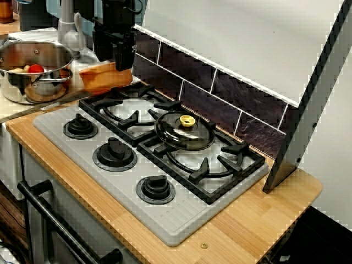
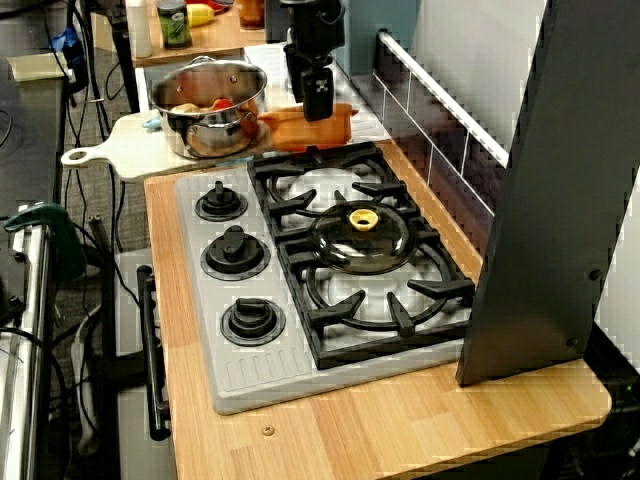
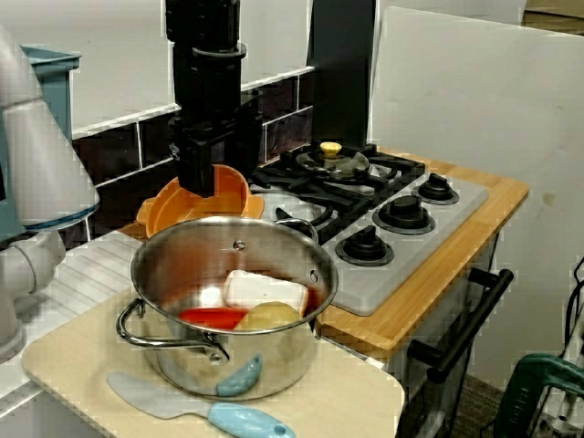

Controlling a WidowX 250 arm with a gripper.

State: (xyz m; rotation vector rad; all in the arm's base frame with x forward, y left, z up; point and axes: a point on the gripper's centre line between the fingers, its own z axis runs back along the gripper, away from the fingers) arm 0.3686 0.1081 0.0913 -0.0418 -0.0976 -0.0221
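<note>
My black gripper (image 1: 123,59) hangs straight down over an orange bowl (image 1: 102,80) that sits at the back left corner of the stove, just beyond the grate. In the view from behind the pot, the fingers (image 3: 203,172) pinch the bowl's (image 3: 233,193) far rim, and the bowl looks slightly tipped toward the pot. From the high view over the stove, the gripper (image 2: 318,100) covers the middle of the bowl (image 2: 290,130). The bowl's inside looks empty where it shows.
A steel pot (image 3: 274,365) with red, white and tan food stands on a pale cutting board (image 3: 73,365), beside a light blue spatula (image 3: 239,422). A glass lid with a yellow knob (image 1: 187,121) lies on the grate (image 1: 220,173). Three black knobs (image 1: 114,152) line the front.
</note>
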